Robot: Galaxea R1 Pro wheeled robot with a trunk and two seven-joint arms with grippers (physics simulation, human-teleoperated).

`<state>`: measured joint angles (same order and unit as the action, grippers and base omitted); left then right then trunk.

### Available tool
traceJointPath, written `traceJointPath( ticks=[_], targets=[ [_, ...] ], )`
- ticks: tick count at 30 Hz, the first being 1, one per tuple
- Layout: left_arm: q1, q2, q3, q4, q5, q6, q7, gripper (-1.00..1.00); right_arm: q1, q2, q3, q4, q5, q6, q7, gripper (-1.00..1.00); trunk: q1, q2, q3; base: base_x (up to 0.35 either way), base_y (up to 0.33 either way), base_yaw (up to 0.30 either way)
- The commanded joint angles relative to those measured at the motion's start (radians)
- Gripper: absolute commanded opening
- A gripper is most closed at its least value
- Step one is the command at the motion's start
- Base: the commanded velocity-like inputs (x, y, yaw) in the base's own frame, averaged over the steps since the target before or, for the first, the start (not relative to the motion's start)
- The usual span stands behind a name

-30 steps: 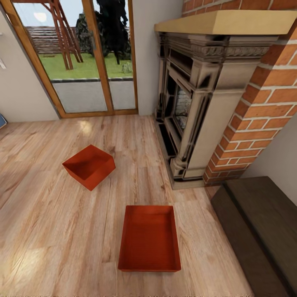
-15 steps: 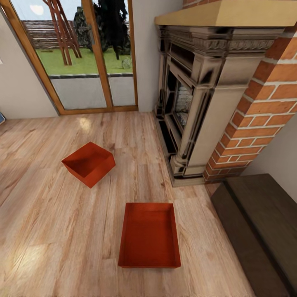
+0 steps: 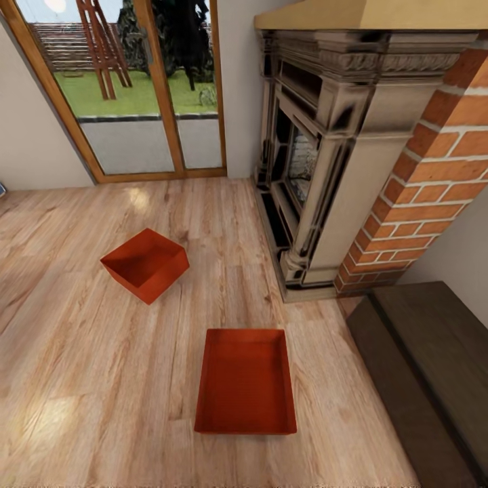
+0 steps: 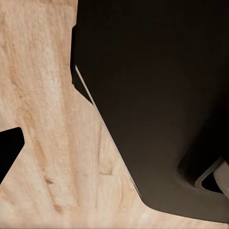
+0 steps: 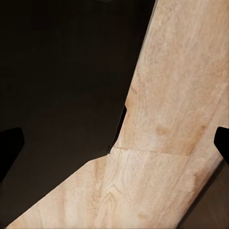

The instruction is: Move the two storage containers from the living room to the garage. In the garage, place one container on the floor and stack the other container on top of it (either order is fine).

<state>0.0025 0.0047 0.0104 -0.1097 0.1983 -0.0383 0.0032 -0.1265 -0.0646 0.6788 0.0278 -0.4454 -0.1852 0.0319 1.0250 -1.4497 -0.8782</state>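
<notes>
Storage containers point(image 3: 246, 383) point(image 3: 145, 263) apart on plank floor point(image 3: 88, 379)

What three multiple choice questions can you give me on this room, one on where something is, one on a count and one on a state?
1. Where does the nearer storage container lie?
A. on the dark bench
B. on the wood floor in front of the fireplace
C. inside the fireplace

2. How many orange-red containers are there?
A. one
B. two
C. three

3. How does the farther storage container stand?
A. empty, turned cornerwise to the nearer one
B. stacked on the nearer one
C. upside down

Key: 1 B, it rests on the wood floor, with the fireplace beyond it and the dark bench off to the side. 2 B, two boxes show in the head view. 3 A, its open inside is bare and it sits apart, rotated.
</notes>
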Motion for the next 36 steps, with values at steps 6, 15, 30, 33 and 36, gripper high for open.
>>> traceJointPath(
  ticks=[6,15,30,33,36],
  targets=[
    [0.000,0.000,0.000,-0.001,0.006,-0.002,0.000,1.00,-0.001,0.001,0.008,0.003,-0.010,-0.005,0.003,1.00,0.000,0.000,-0.010,0.000,0.000,0.000],
    [0.000,0.000,0.000,-0.001,0.006,-0.002,0.000,1.00,-0.001,0.002,0.008,0.003,-0.010,-0.005,0.003,1.00,0.000,0.000,-0.025,0.000,0.000,0.000],
    [0.001,0.000,0.002,-0.001,0.006,-0.002,0.000,1.00,-0.001,0.002,0.008,0.003,-0.012,0.000,0.004,1.00,0.000,0.000,-0.034,0.000,0.000,0.000],
    [0.000,0.000,0.002,-0.001,0.006,-0.002,0.000,1.00,-0.001,0.002,0.008,0.003,-0.011,0.000,0.003,1.00,0.000,0.000,-0.034,0.000,0.000,0.000],
    [0.000,0.000,0.002,-0.001,0.006,-0.002,0.000,1.00,-0.001,0.002,0.008,0.003,-0.012,-0.002,0.004,1.00,0.000,0.000,-0.034,0.000,0.000,0.000]
  ],
)
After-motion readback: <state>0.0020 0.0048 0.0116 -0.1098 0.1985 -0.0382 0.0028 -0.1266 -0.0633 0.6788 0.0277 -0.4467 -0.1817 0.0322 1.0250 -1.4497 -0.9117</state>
